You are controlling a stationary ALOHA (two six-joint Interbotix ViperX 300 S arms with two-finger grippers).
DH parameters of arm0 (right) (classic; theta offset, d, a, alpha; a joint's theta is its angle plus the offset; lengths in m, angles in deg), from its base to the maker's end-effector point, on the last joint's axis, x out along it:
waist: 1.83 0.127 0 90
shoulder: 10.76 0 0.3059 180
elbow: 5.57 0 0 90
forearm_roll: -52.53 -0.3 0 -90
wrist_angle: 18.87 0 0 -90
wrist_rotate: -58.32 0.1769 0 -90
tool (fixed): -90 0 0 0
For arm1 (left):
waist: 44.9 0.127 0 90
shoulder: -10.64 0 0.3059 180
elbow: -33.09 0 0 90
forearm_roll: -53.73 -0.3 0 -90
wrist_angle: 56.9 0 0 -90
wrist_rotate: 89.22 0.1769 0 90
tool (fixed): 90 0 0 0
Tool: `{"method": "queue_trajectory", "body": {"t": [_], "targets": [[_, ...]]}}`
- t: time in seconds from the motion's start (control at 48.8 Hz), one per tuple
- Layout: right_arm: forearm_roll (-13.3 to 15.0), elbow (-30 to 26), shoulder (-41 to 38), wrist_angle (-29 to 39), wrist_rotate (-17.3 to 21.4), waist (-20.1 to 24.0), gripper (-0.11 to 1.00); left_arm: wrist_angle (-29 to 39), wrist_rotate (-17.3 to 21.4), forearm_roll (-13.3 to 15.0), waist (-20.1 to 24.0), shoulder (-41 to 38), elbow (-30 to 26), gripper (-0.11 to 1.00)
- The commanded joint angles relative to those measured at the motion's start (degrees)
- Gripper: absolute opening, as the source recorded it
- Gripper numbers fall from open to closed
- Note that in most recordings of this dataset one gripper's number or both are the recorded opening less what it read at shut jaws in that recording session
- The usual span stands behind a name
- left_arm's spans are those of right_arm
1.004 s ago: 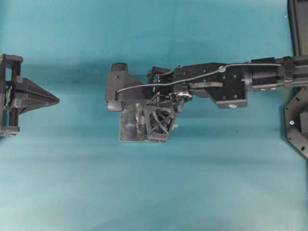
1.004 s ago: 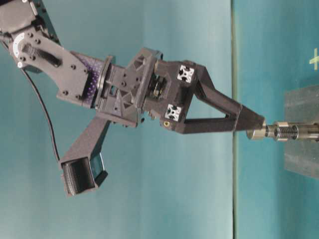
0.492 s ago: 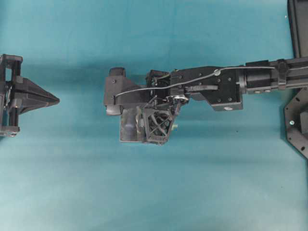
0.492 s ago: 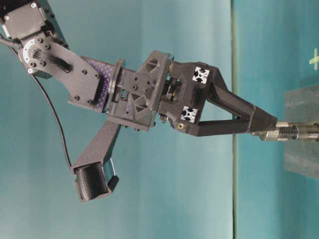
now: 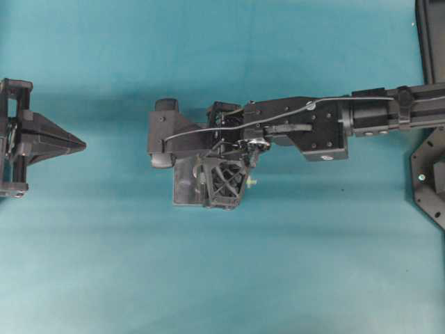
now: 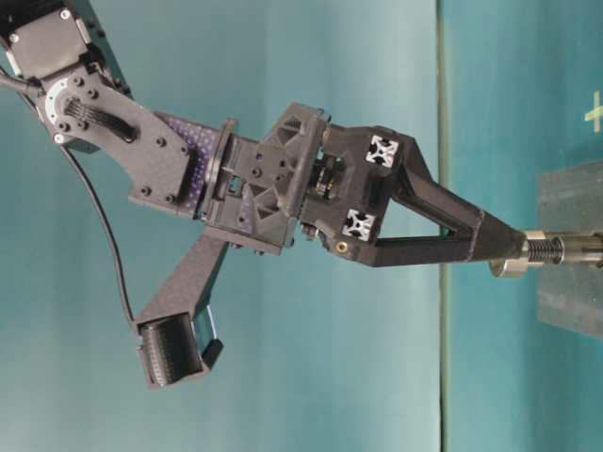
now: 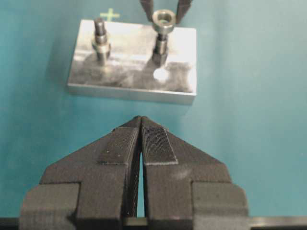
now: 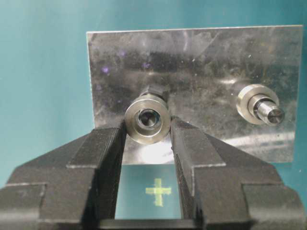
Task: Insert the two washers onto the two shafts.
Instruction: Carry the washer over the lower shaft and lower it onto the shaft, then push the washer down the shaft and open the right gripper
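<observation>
A silver washer [image 8: 147,120] is gripped between the fingers of my right gripper [image 8: 147,126]. It sits over the top end of a threaded shaft [image 7: 161,45] that stands on a metal plate [image 8: 192,62]. In the table-level view the washer [image 6: 516,258] is at the shaft's [image 6: 558,250] tip, right at my right gripper [image 6: 505,249]. A second shaft [image 8: 263,107] on the plate has a washer partway up it. My left gripper [image 7: 140,120] is shut and empty, well back from the plate [image 7: 129,79]; overhead it [image 5: 75,145] is at the far left.
The right arm [image 5: 306,129] reaches across the middle and covers most of the plate [image 5: 184,188]. A yellow cross [image 8: 158,190] is marked on the teal cloth next to the plate. Black equipment [image 5: 427,174] stands at the right edge.
My right gripper has moved toward the plate with the washer, which has gone further along the shaft. The left gripper has not moved.
</observation>
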Motion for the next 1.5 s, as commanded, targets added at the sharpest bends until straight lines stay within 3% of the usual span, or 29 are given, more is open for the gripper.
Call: {"method": "queue_trajectory", "body": {"t": [0.0, 0.697, 0.738, 0.86, 0.963, 1.475], "targets": [[0.09, -1.49, 0.97, 0.09, -0.53, 0.18, 0.34, -0.44, -0.09, -0.09, 0.09, -0.18, -0.97, 0.00], [-0.09, -1.49, 0.70, 0.00, 0.09, 0.26, 0.34, -0.44, 0.09, -0.09, 0.09, -0.09, -1.14, 0.00], [-0.18, -1.49, 0.70, 0.18, 0.26, 0.26, 0.37, -0.44, 0.00, -0.09, 0.09, -0.09, -1.14, 0.00], [-0.26, -1.49, 1.05, -0.09, 0.35, 0.26, 0.66, -0.44, 0.00, -0.09, 0.09, -0.09, -1.05, 0.00], [-0.26, -1.85, 1.58, -0.26, 0.26, 0.18, 0.79, -0.44, 0.00, -0.09, 0.09, -0.09, -1.14, 0.00], [-0.79, -1.05, 2.02, 0.00, -0.35, -0.26, 0.82, -0.44, 0.00, -0.09, 0.09, 0.00, -1.14, 0.00]]}}
